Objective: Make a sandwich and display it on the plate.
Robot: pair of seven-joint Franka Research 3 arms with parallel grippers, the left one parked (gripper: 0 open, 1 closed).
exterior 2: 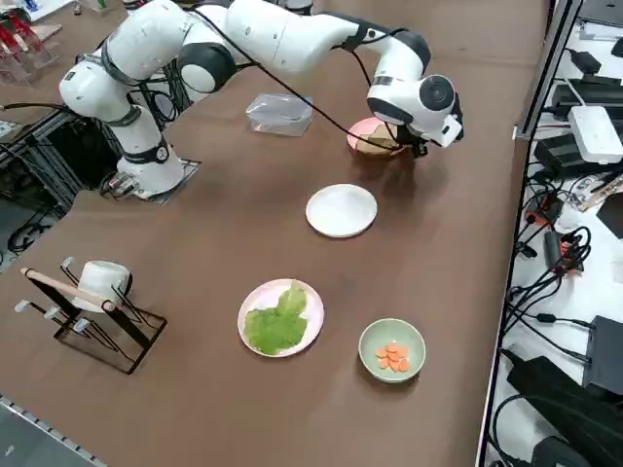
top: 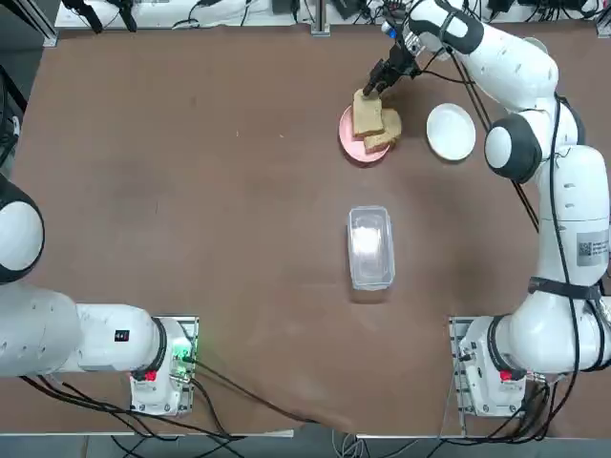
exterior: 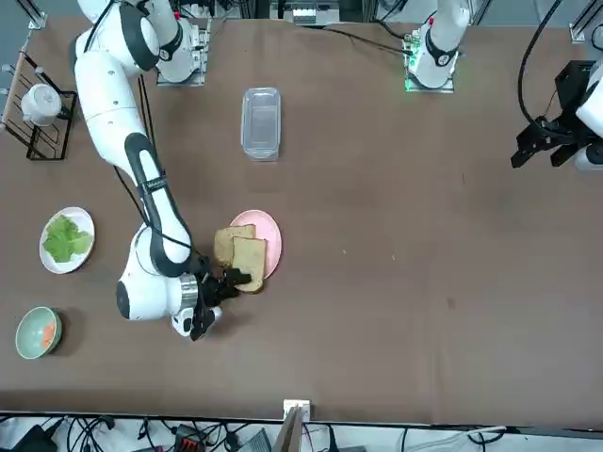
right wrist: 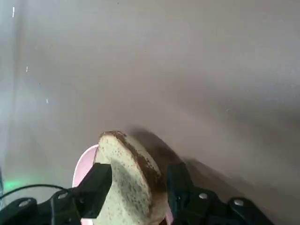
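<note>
The right tool [right wrist: 139, 183] is over the far part of the brown bench [top: 239, 239], at the two square, tan-brown bread slices with darker crust [top: 367, 114]. Its black fingers stand apart, one on either side of a slice, so the tool is released rather than clenched; whether either finger touches the bread is hard to make out from the wrist.

Both slices are at the round pink plate [exterior: 272, 235]. They overlap, and the one nearer the tool reaches past the plate's rim. No filling shows between them.

The plain white round plate [top: 451, 132] lies bare on the bench, just beside the pink one and apart from it, on the right in the top view. In the right side view, a round, faintly pinkish-white plate [exterior 2: 248, 334] carries a ruffled green lettuce leaf [exterior 2: 277, 321]. Beside that plate is a small round pale-green bowl [exterior 2: 378, 336] with small orange bits [exterior 2: 393, 357] inside. The leaf and the bits are both well apart from the bread.

A clear rectangular plastic container [top: 371, 248] lies on the bench between the pink plate and the arms' bases. A black metal rack with wooden rails [exterior 2: 107, 331] stands near the bench's edge and holds a white cup [exterior 2: 101, 283].
</note>
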